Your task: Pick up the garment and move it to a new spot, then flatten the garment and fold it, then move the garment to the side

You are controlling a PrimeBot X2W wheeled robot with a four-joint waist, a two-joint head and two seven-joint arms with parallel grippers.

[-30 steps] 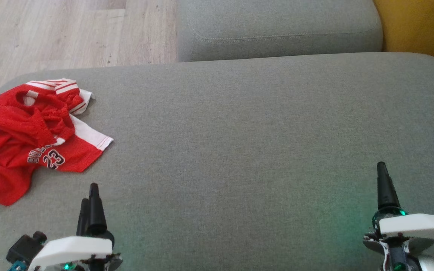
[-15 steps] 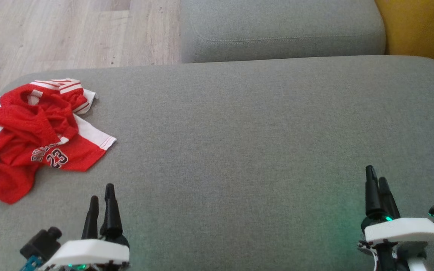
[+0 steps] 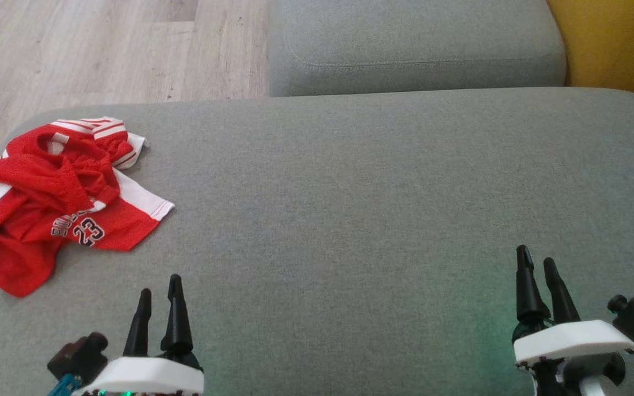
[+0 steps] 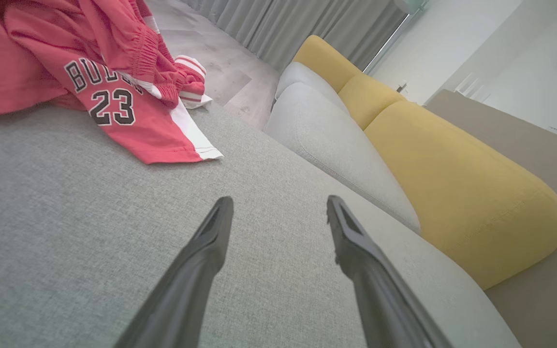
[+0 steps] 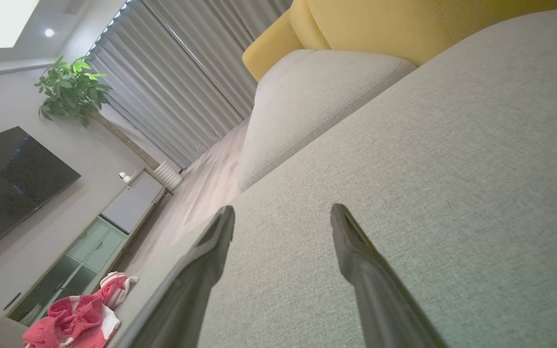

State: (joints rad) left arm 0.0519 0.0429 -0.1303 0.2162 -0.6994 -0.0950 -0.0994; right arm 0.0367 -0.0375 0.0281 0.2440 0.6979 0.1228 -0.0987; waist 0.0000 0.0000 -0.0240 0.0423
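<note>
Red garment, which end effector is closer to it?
Left. The left end effector is just short of the red garment; the right end effector is far off to its right.

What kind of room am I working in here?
Most likely a home living room: the work surface is a grey sofa with yellow back cushions, and there is a wall-mounted television and a potted plant by long curtains.
</note>
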